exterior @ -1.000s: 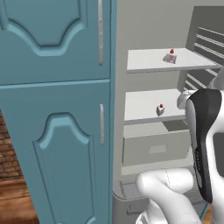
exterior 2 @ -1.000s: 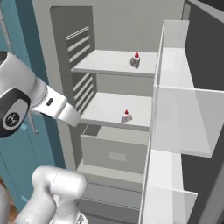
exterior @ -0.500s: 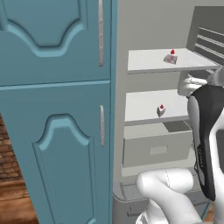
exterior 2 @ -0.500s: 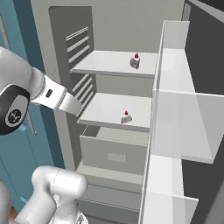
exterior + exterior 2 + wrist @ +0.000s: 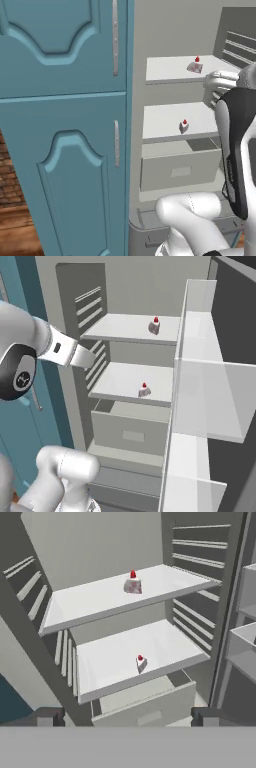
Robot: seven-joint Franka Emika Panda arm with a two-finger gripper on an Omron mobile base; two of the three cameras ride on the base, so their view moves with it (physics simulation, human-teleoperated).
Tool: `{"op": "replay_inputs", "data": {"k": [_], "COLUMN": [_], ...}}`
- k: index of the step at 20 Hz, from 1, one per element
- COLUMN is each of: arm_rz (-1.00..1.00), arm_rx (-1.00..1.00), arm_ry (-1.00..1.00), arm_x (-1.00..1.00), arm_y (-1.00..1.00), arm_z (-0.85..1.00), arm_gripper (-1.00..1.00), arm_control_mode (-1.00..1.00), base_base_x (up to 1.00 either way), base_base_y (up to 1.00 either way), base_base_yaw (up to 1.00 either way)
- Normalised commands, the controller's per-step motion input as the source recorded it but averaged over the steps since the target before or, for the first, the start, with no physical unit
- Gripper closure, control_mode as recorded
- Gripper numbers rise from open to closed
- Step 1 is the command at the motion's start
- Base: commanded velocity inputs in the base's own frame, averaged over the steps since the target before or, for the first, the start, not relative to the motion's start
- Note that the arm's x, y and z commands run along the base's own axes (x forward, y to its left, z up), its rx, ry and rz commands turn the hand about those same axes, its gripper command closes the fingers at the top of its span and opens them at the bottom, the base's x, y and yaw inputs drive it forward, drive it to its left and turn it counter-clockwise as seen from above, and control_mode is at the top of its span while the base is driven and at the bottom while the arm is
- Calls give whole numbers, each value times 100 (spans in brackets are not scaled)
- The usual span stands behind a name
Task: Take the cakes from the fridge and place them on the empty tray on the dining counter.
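Inside the open fridge (image 5: 125,286), near the front edge of the lower shelf (image 5: 110,662): one cake (image 5: 141,662), ahead of and between the fingertips; second cake (image 5: 132,585) on the upper shelf (image 5: 90,599), toward its front; gripper (image 5: 127,716) spread wide, empty.

I saw the fridge (image 5: 125,286) interior as smooth matt grey, its shelves (image 5: 120,599) flat white with a plastic look. The door bins (image 5: 205,396) looked translucent and glossy. The cakes (image 5: 133,585) had a dull white-grey body and shiny red cherries. The cabinets (image 5: 60,125) beside wore satin teal paint with brushed-metal handles (image 5: 115,37). The floor (image 5: 12,210) read as wood.
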Motion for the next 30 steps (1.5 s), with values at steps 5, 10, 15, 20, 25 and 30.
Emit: {"op": "replay_inputs", "data": {"k": [5, 10, 15, 20, 25, 30], "arm_rz": [6, 9, 8, 0, 0, 0], "arm_rx": [0, 0, -2, -4, -4, -1], "arm_ry": [0, -3, -1, 0, 1, 1], "arm_x": [49, 51, 57, 55, 48, 40], "arm_y": [-15, -28, -23, -16, -23, -19], "arm_z": [39, 15, 0, -1, -13, -24], "arm_gripper": [-100, -100, -100, -100, -100, -100], "arm_control_mode": [-100, -100, -100, -100, -100, -100], "base_base_x": [0, 0, 0, 0, 0, 0], "base_base_y": [0, 0, 0, 0, 0, 0], "base_base_yaw": [0, 0, 0, 0, 0, 0]}}
